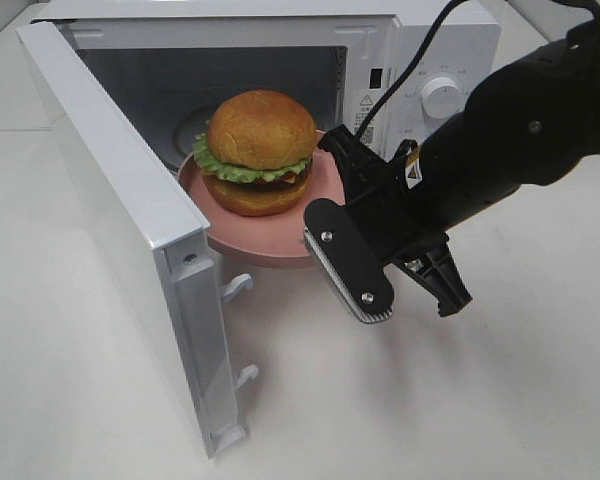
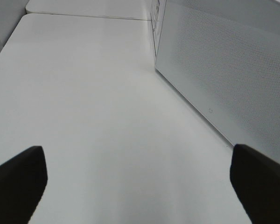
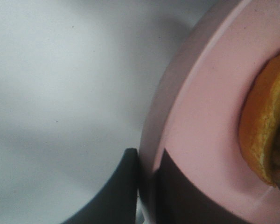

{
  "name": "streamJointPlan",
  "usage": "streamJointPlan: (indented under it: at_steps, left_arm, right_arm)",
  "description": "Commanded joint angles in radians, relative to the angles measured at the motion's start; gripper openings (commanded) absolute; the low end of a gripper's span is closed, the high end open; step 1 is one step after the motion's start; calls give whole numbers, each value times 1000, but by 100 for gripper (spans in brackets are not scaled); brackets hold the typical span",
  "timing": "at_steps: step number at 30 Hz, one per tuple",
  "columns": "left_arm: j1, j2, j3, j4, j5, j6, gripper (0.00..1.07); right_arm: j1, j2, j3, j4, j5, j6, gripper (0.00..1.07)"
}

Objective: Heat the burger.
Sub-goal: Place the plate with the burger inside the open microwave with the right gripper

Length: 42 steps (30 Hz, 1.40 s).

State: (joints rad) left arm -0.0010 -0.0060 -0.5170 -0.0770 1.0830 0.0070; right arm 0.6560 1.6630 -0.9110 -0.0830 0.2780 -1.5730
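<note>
The burger [image 1: 260,150], with golden-brown bun halves and green lettuce, sits on a round pink plate [image 1: 230,235]. The plate is partly inside the open microwave [image 1: 440,60], with its front part sticking out past the opening. My right gripper [image 1: 325,215] is shut on the plate's right front rim. In the right wrist view its dark fingers [image 3: 123,191] pinch the pink rim [image 3: 200,116], with the bun's edge [image 3: 266,121] beside them. My left gripper [image 2: 140,182] is open and empty over the bare table. It is out of the high view.
The microwave's door [image 1: 130,220] stands swung open to the left and towards the front. It also shows in the left wrist view [image 2: 224,70], close to the left gripper. A control knob [image 1: 442,97] is on the microwave's right panel. A black cable [image 1: 410,60] runs above the right arm.
</note>
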Motion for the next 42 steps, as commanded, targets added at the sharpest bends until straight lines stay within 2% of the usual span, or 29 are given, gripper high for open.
streamJointPlan:
  at_steps: [1,28,34,42]
  left_arm:
    - [-5,-16,0,-9,-14,-7,100]
    - [-5,-16,0,-9,-14,-7,100]
    - [-5,-16,0,-9,-14,-7,100]
    - [-5,-16,0,-8,-14,-7,100]
  right_arm:
    - [-1,9,-36,1,-62,-4,0]
    - [-1,209,-243,5,-26,30,0]
    - [-2,256,-319,0,9,62,0]
    - [-4,317,-415,-70,27,184,0]
